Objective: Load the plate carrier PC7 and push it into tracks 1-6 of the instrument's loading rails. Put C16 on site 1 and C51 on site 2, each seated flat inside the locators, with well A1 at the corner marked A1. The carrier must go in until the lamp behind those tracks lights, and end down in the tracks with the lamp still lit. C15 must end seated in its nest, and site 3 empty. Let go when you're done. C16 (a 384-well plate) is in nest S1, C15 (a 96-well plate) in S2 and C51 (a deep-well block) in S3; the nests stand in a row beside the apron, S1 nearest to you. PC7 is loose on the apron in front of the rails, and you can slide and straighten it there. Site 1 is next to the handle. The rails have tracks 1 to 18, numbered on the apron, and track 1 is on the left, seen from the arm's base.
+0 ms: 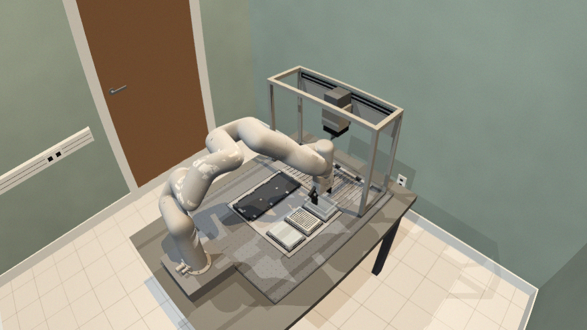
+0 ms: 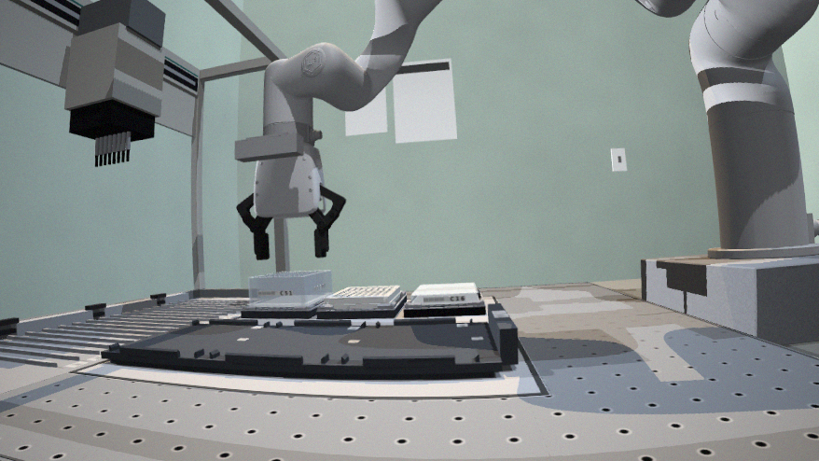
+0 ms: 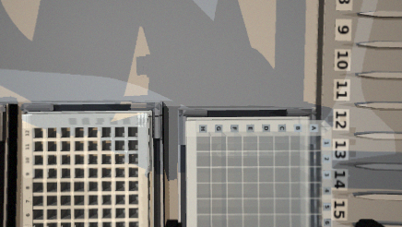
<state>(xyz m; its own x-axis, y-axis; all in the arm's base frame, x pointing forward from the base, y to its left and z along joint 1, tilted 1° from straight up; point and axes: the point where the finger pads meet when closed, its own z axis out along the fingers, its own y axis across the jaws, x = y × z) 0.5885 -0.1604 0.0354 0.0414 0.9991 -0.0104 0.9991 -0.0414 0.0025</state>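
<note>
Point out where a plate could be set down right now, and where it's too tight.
All three sites on carrier PC7 are bare. Open apron also lies between the carrier and the nests. Tight spots: the nest row, where C51, C15 and C16 sit nearly edge to edge, and the ribbed rails under the frame.
</note>
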